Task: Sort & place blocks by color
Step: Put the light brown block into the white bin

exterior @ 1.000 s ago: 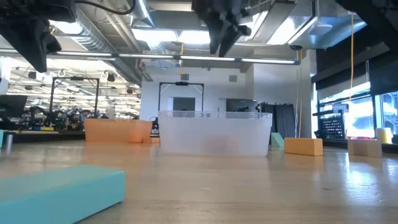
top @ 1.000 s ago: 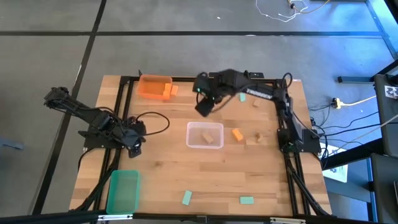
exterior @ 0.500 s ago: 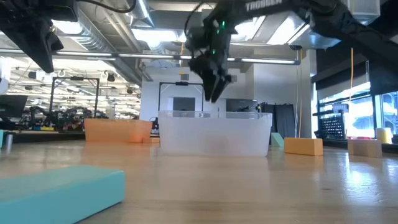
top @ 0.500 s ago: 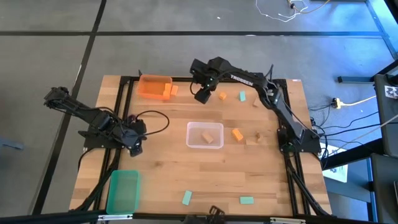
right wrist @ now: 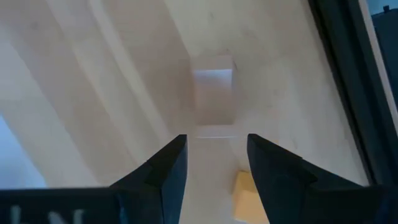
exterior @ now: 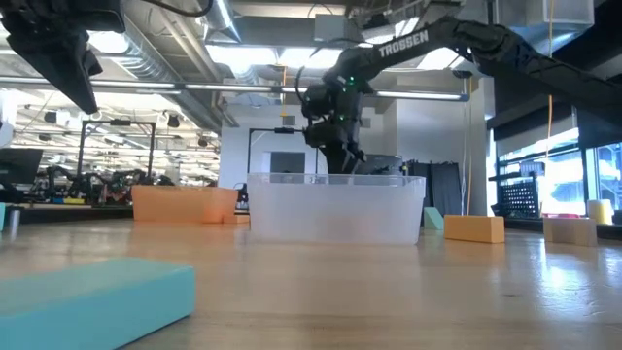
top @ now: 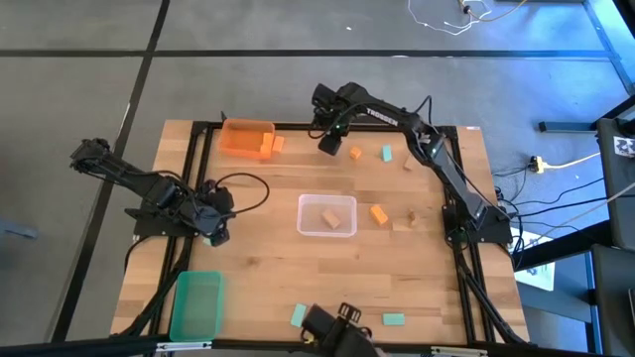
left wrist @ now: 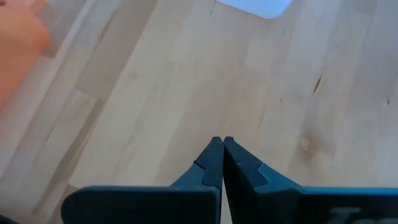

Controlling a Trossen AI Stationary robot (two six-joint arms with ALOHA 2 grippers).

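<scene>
My right claw hangs spread over the tabletop's far edge, lined up on a tan block. An orange block lies beside. Left claw waits, pressed together.

Low view: clear bin is hiding the right gripper's tips, and a mint block is getting cut off by the left pic edge. Right wrist view: orange block is sitting partly behind a finger; tan block is looking blurred
</scene>
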